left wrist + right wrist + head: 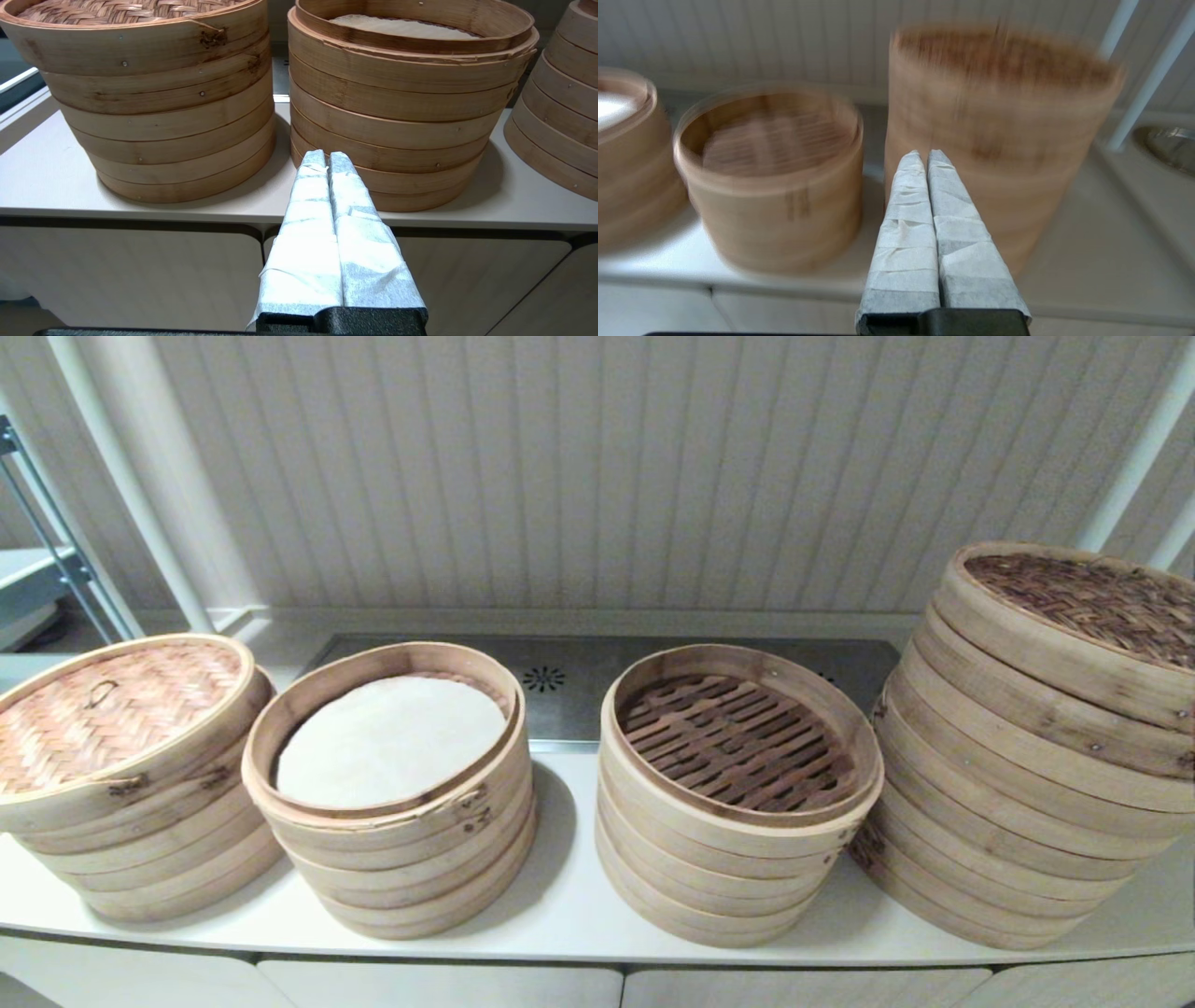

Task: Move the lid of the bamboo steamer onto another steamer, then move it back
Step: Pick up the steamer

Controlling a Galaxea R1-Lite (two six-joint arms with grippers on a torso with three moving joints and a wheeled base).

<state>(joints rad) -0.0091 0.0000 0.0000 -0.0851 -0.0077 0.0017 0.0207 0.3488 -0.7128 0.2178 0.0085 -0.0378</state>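
the left gripper [326, 158] hangs in front of the counter [46, 177] edge, its wrapped fingers [308, 219] pressed together on nothing, aimed at the foot of the second stack [402, 116]. the right gripper [924, 158] is also out in front, fingers [906, 224] pressed together and empty, pointing at the left part of the tall stack [994, 130]; that view is smeared. neither gripper appears in the head view, which alone takes in all four stacks in a row.

on the counter, from the robot's left: a stack [140, 812] wearing the woven lid [112, 719] with a small loop handle, a stack with a white liner [387, 737] in its top tray, an open stack showing bare slats [738, 737], and the tall stack topped by a darker woven lid [1092, 607]. behind them sits a metal panel [579, 681], then the ribbed wall [597, 467]. the right wrist view alone shows a metal basin [1167, 147] past the tall stack.
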